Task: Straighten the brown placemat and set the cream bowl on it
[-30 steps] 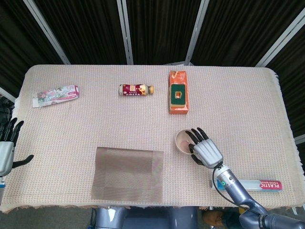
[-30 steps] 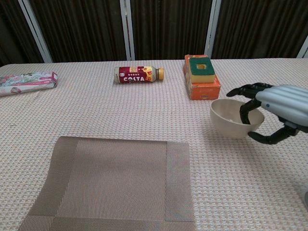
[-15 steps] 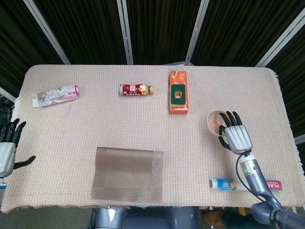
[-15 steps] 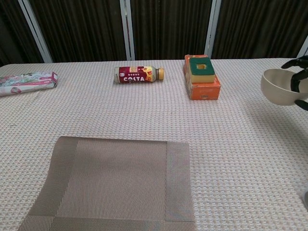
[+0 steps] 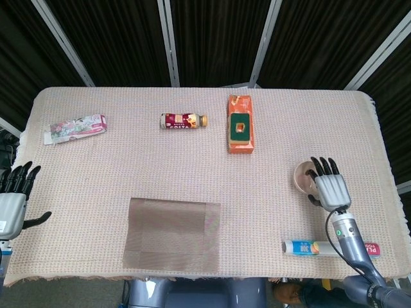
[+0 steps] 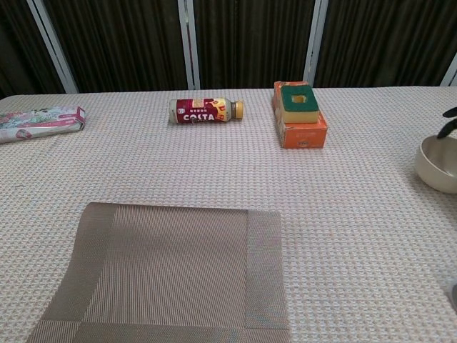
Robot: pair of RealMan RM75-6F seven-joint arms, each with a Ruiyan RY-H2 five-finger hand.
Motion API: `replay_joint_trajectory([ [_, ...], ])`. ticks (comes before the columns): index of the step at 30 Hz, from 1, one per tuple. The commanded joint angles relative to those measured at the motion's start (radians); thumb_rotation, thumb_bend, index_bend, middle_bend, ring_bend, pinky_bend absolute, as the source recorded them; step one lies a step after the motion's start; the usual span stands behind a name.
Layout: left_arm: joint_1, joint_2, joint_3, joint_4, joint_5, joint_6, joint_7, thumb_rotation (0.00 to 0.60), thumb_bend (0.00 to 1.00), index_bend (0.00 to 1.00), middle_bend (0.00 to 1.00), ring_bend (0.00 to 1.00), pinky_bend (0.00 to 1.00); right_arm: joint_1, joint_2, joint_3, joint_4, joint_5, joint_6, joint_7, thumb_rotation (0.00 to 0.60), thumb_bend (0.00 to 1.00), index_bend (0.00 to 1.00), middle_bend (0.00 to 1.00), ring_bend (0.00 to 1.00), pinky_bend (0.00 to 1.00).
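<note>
On the cloth-covered table (image 5: 128, 160) lie one brown placemat (image 5: 172, 234), near the front edge, and one cream bowl (image 5: 304, 177), far right, released by the right hand (image 5: 330, 188). The chest view cuts both off. The left hand (image 5: 13, 202) hangs empty, fingers apart.

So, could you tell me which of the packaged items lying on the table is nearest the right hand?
The blue-and-red plastic-wrap tube, lying just below the right hand at the table's near right edge; the Costa bottle, orange box and floral pack lie far off.

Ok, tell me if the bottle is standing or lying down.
Lying down. The bottle rests on its side on the table, cap pointing toward the orange box.
</note>
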Motion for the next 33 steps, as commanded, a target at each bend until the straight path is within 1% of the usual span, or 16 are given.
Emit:
replay_joint_trajectory([
  [1, -0.002, -0.002, 0.004, 0.002, 0.010, -0.002, -0.003, 0.600, 0.00, 0.00, 0.00, 0.00, 0.00, -0.043, 0.073, -0.006, -0.120, -0.040, 0.097, 0.023, 0.600, 0.00, 0.00, 0.00, 0.00, 0.00],
  [3, -0.003, -0.002, 0.009, 0.002, 0.020, -0.003, -0.009, 0.600, 0.00, 0.00, 0.00, 0.00, 0.00, -0.066, 0.107, -0.013, -0.169, -0.068, 0.148, 0.035, 0.600, 0.00, 0.00, 0.00, 0.00, 0.00],
  [5, -0.005, -0.001, 0.020, 0.003, 0.045, -0.007, -0.032, 0.600, 0.00, 0.00, 0.00, 0.00, 0.00, -0.104, 0.157, -0.034, -0.239, -0.115, 0.219, 0.070, 0.600, 0.00, 0.00, 0.00, 0.00, 0.00],
  [7, -0.010, -0.002, 0.030, 0.006, 0.070, -0.012, -0.065, 0.600, 0.00, 0.00, 0.00, 0.00, 0.00, -0.130, 0.184, -0.051, -0.271, -0.145, 0.262, 0.085, 0.600, 0.00, 0.00, 0.00, 0.00, 0.00],
  [10, -0.021, -0.010, 0.055, 0.026, 0.122, -0.028, -0.127, 0.600, 0.00, 0.05, 0.00, 0.00, 0.00, -0.174, 0.216, -0.086, -0.312, -0.187, 0.320, 0.099, 0.600, 0.00, 0.00, 0.00, 0.00, 0.00],
  [12, -0.032, -0.028, 0.078, 0.056, 0.176, -0.035, -0.168, 0.600, 0.01, 0.13, 0.00, 0.00, 0.00, -0.209, 0.236, -0.107, -0.344, -0.209, 0.368, 0.093, 0.600, 0.00, 0.00, 0.00, 0.00, 0.00],
  [14, -0.040, -0.046, 0.102, 0.085, 0.225, -0.039, -0.208, 0.600, 0.02, 0.26, 0.00, 0.00, 0.00, -0.235, 0.244, -0.118, -0.367, -0.220, 0.403, 0.081, 0.600, 0.00, 0.00, 0.00, 0.00, 0.00],
  [16, -0.047, -0.068, 0.128, 0.112, 0.275, -0.040, -0.238, 0.600, 0.03, 0.35, 0.00, 0.00, 0.00, -0.257, 0.245, -0.125, -0.382, -0.223, 0.429, 0.060, 0.600, 0.00, 0.00, 0.00, 0.00, 0.00],
  [17, -0.049, -0.083, 0.139, 0.130, 0.301, -0.035, -0.248, 0.600, 0.05, 0.39, 0.00, 0.00, 0.00, -0.269, 0.245, -0.130, -0.388, -0.225, 0.441, 0.043, 0.600, 0.00, 0.00, 0.00, 0.00, 0.00],
  [18, -0.052, -0.100, 0.153, 0.147, 0.329, -0.032, -0.252, 0.600, 0.08, 0.41, 0.00, 0.00, 0.00, -0.278, 0.245, -0.133, -0.392, -0.228, 0.451, 0.030, 0.600, 0.00, 0.00, 0.00, 0.00, 0.00],
  [20, -0.054, -0.128, 0.175, 0.173, 0.369, -0.028, -0.255, 0.600, 0.17, 0.46, 0.00, 0.00, 0.00, -0.288, 0.244, -0.134, -0.396, -0.233, 0.463, 0.017, 0.600, 0.00, 0.00, 0.00, 0.00, 0.00],
  [24, -0.053, -0.184, 0.215, 0.220, 0.431, -0.025, -0.245, 0.600, 0.27, 0.49, 0.00, 0.00, 0.00, -0.296, 0.256, -0.132, -0.409, -0.226, 0.460, 0.023, 0.600, 0.00, 0.00, 0.00, 0.00, 0.00],
  [28, -0.053, -0.227, 0.249, 0.265, 0.482, -0.030, -0.210, 0.600, 0.28, 0.49, 0.00, 0.00, 0.00, -0.299, 0.268, -0.131, -0.412, -0.230, 0.457, 0.039, 0.600, 0.00, 0.00, 0.00, 0.00, 0.00],
  [31, -0.046, -0.269, 0.265, 0.317, 0.535, 0.004, -0.166, 0.600, 0.28, 0.49, 0.00, 0.00, 0.00, -0.301, 0.275, -0.131, -0.412, -0.237, 0.454, 0.055, 0.600, 0.00, 0.00, 0.00, 0.00, 0.00],
  [33, -0.046, -0.285, 0.282, 0.339, 0.558, 0.010, -0.168, 0.600, 0.28, 0.49, 0.00, 0.00, 0.00, -0.302, 0.277, -0.128, -0.412, -0.239, 0.455, 0.060, 0.600, 0.00, 0.00, 0.00, 0.00, 0.00],
])
